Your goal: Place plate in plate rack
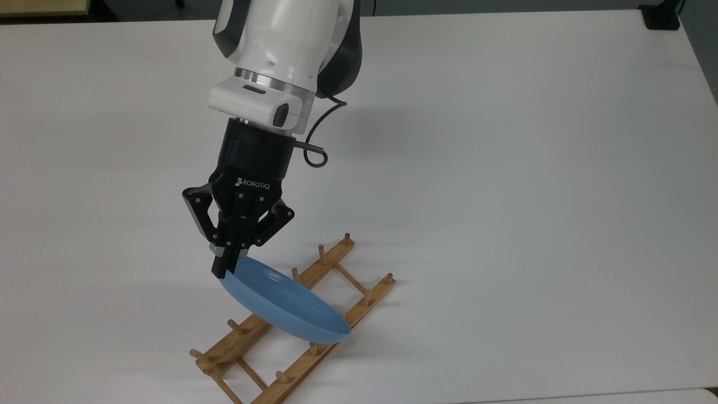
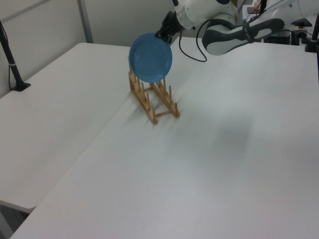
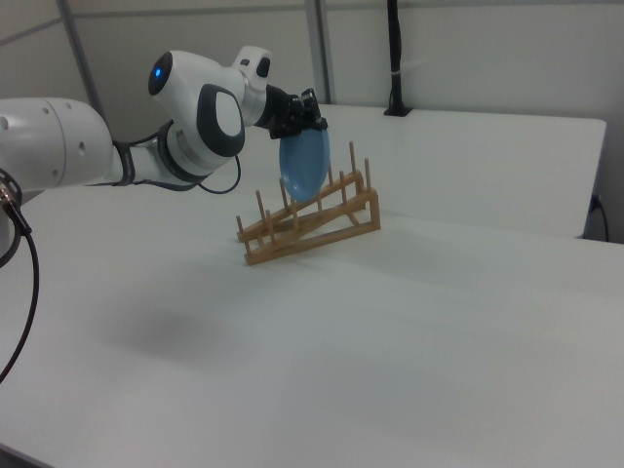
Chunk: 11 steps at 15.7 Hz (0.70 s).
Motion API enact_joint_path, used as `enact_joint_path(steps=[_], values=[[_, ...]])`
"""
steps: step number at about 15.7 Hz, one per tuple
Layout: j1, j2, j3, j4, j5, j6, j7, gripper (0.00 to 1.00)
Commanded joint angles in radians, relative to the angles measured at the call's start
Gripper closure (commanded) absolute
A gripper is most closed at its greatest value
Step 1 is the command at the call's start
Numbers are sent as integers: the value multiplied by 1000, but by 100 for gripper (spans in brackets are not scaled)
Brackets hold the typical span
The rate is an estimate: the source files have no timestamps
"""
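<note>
Top view: black two-finger hand (image 1: 224, 269) clamped on rim of round light-blue plastic plate (image 1: 283, 306), tilted over light-brown wooden pegged rack (image 1: 291, 322) on white bench (image 1: 505, 196). Left view: plate's face (image 2: 150, 58) upright above rack (image 2: 152, 99). Right view: plate (image 3: 304, 161) edge-on, bottom poss. between pegs.

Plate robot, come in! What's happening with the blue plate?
Gripper shut on plate rim. Plate on edge above plate rack, not released. Nothing in the way.

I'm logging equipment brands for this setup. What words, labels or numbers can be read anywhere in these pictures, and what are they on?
"ROBOTIQ": white lettering with a small logo on the black body of the gripper, seen in the top view.
No lettering can be seen on the plate, the plate rack or the table.
</note>
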State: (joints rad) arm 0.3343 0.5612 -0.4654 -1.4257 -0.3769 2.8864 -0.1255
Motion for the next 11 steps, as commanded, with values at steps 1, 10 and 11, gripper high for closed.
enact_joint_path(steps=[1,10,11], values=[[38,-7,-42,-2,-59,-32,30,100],[42,-7,-47,-2,-94,-32,84,100],[43,-9,-47,-2,-96,-32,86,100]])
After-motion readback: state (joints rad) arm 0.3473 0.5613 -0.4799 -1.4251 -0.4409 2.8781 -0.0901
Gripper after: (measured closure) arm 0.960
